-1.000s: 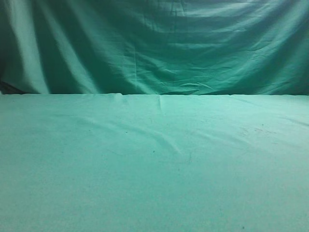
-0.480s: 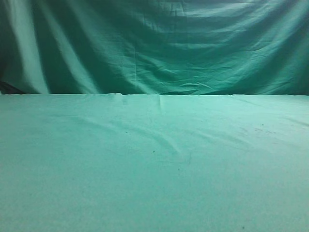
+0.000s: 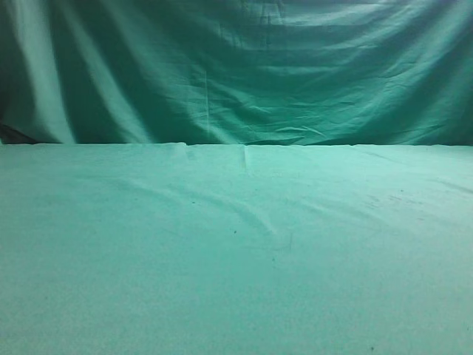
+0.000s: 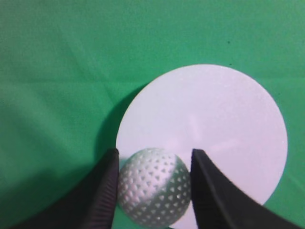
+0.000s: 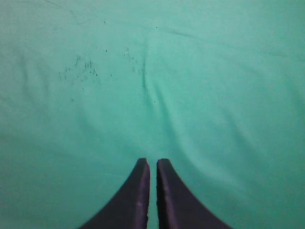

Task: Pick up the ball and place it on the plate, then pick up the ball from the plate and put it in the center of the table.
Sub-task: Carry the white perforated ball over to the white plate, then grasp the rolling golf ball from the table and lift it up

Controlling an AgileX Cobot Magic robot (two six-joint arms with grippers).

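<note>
Two black fingers [image 4: 102, 191] of the left gripper [image 4: 153, 188] clamp the ball [image 4: 154, 192] at bottom centre of the left wrist view, over the white plate's [image 4: 224, 124] lower-left edge. Right gripper [image 5: 153, 191] is pressed closed, empty, above the table [image 5: 214, 95]. Farther back, the green backdrop [image 3: 236, 66] hangs.

A draped, creased dark-green cloth backdrop [image 3: 236, 70] hangs behind the scene, with vertical folds at left. Lighting is soft and even, giving faint shadows.
</note>
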